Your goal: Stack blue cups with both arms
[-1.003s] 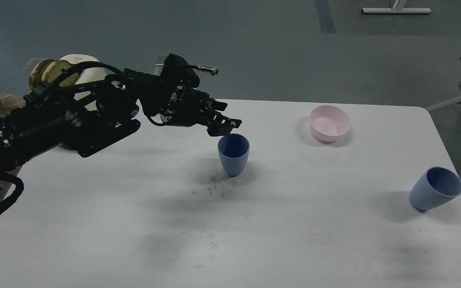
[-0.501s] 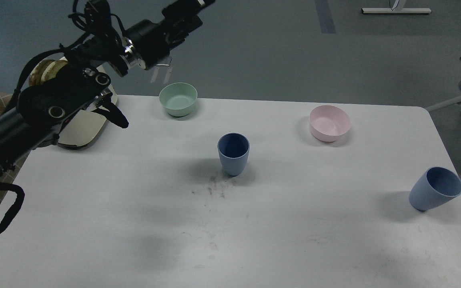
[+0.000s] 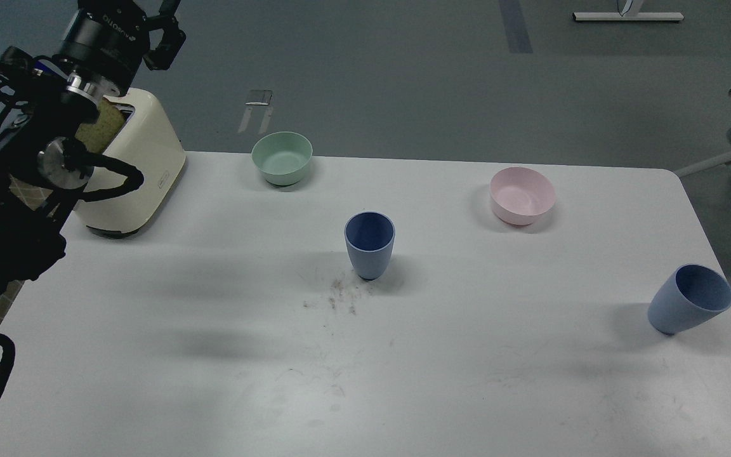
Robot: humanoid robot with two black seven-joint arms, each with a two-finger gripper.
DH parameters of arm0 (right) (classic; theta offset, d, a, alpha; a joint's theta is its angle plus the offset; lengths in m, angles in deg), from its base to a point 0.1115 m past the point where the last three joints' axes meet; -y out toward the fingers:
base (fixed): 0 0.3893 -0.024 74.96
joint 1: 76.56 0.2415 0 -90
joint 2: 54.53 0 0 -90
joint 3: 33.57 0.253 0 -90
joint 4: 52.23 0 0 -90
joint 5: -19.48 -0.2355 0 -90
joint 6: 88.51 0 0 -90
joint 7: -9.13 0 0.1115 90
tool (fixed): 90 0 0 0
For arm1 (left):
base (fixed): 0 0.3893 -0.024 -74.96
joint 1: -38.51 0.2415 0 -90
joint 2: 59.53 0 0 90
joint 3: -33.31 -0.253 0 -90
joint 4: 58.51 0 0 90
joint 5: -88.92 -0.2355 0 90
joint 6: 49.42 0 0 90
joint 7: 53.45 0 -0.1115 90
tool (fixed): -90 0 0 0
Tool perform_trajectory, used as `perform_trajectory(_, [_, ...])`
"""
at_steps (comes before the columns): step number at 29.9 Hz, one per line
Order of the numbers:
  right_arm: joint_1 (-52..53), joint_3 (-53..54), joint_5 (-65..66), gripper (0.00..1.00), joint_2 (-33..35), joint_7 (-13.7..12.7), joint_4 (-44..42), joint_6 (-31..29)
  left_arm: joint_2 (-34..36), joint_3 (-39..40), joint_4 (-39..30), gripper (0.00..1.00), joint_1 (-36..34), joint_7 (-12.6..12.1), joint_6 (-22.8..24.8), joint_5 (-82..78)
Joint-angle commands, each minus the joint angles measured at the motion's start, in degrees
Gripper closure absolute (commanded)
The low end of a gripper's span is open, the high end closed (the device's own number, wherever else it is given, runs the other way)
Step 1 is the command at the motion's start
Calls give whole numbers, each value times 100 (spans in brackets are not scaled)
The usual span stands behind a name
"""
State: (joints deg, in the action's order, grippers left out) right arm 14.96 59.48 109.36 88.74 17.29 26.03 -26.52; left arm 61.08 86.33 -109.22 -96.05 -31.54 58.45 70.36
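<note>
Trouble could start at the matte dusty-blue tumbler (image 3: 689, 299) by the white table's (image 3: 467, 381) right edge: a clumsy nudge could send it off. Its twin (image 3: 369, 245) stands mid-table. My left gripper (image 3: 164, 25) is raised far away; its spread I cannot tell.

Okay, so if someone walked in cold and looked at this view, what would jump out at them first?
Probably the black left arm rearing up at the far left, its gripper raised by the top edge above a cream toaster with bread in its slot. Next, two blue cups on the white table: one blue cup upright at centre, the other blue cup near the right edge. A mint-green bowl and pink bowl sit behind.
</note>
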Motion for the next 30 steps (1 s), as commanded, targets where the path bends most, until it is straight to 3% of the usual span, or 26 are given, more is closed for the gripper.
perform_trajectory(1, [-275,3,337,0,35,2,49,2,15,15,0,2,132,-11,-3,19])
perform_trajectory(12, [-996,-102,987,0,-141,-7,31,2,-196,15,0,2,141,7,-47,19])
perform_trajectory(18, [-934,-559,1278,6,-291,-7,31,2,-284,15,0,2,149,-11,-21,19])
perform_trajectory(25, [-610,-1112,1321,23,-396,-112,22,2,-293,15,0,2,149,-19,6,19])
perform_trajectory(30, [-504,-1210,1585,26,-440,-165,40,2,-293,15,0,2,149,-2,-12,19])
